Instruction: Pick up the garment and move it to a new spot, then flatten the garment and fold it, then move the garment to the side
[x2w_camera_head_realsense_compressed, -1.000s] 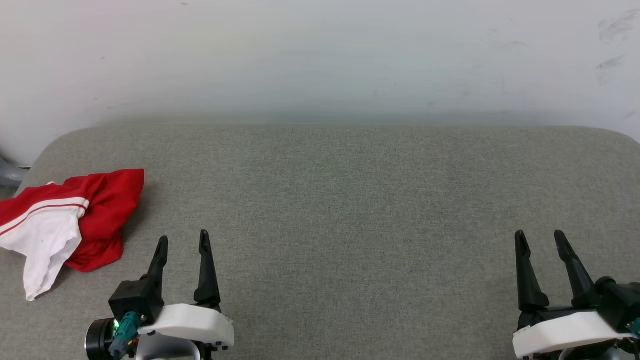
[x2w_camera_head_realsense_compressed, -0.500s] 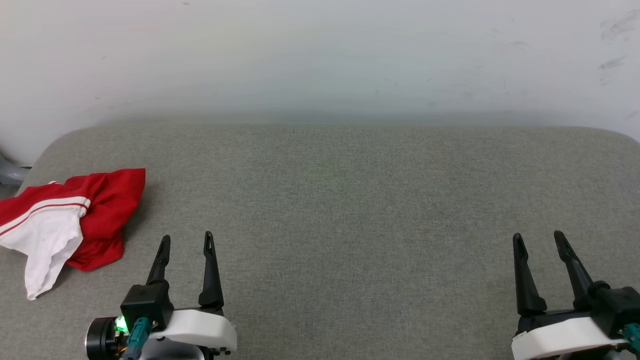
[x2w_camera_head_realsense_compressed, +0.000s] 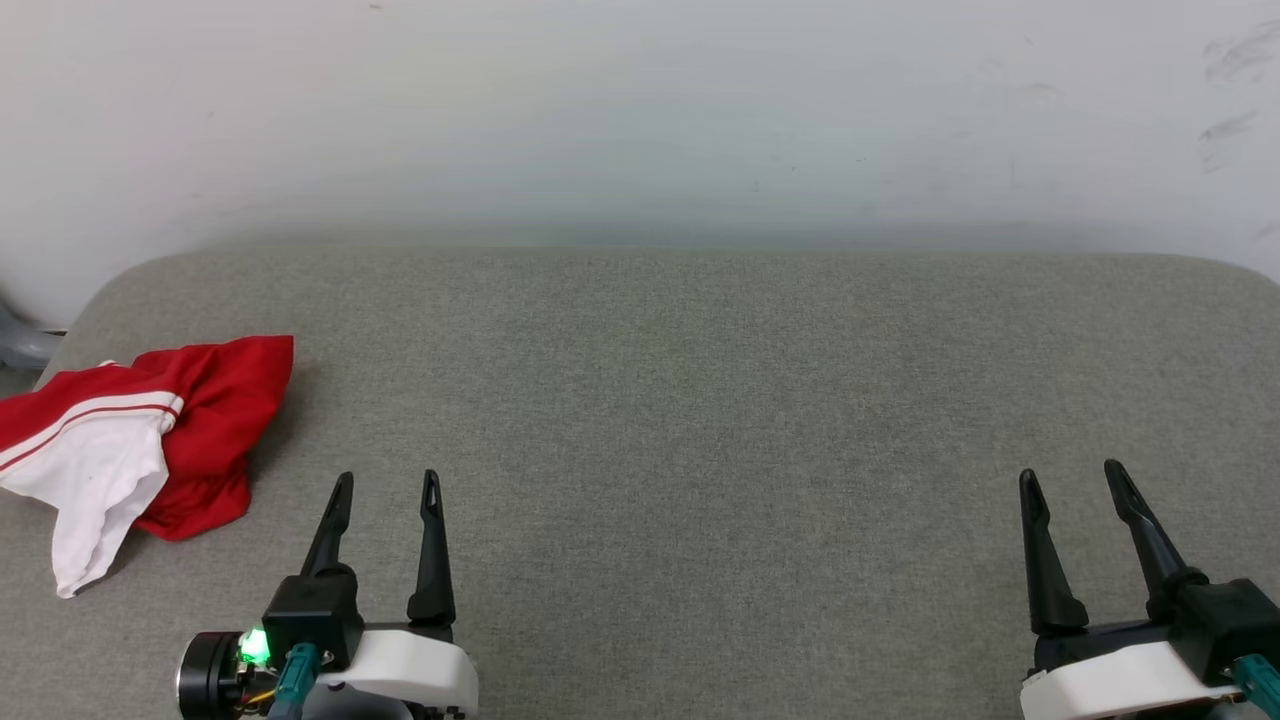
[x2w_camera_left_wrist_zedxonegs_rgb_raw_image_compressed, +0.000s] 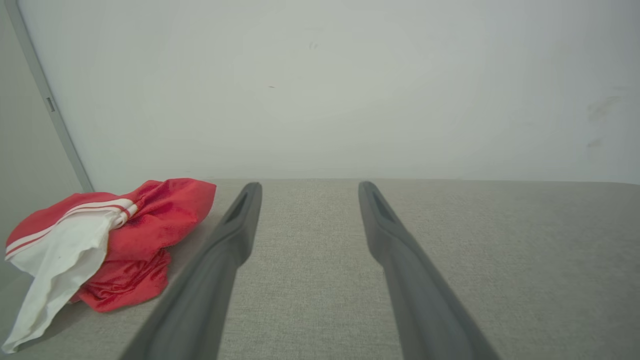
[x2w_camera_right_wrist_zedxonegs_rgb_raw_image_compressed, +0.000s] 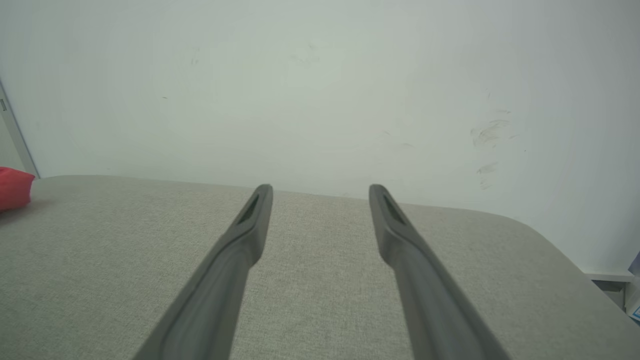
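The garment (x2w_camera_head_realsense_compressed: 150, 440) lies crumpled at the far left of the grey cushioned surface (x2w_camera_head_realsense_compressed: 680, 400), red with a white sleeve and striped trim; its left part runs off the head view. The left wrist view has the garment (x2w_camera_left_wrist_zedxonegs_rgb_raw_image_compressed: 115, 240) left of the fingers. My left gripper (x2w_camera_head_realsense_compressed: 388, 482) stands open at the lower left, a short way right of the garment and not touching it. My right gripper (x2w_camera_head_realsense_compressed: 1072, 473) stands open at the lower right, far from it. In the right wrist view a red corner of the garment (x2w_camera_right_wrist_zedxonegs_rgb_raw_image_compressed: 12, 189) peeks in at the left edge.
A pale wall (x2w_camera_head_realsense_compressed: 640, 120) rises right behind the surface. The surface's rounded corners show at the back left and back right. A grey frame piece (x2w_camera_head_realsense_compressed: 20, 345) stands beyond the left edge.
My left gripper has shifted slightly right. The right gripper barely moved. The garment lies as before.
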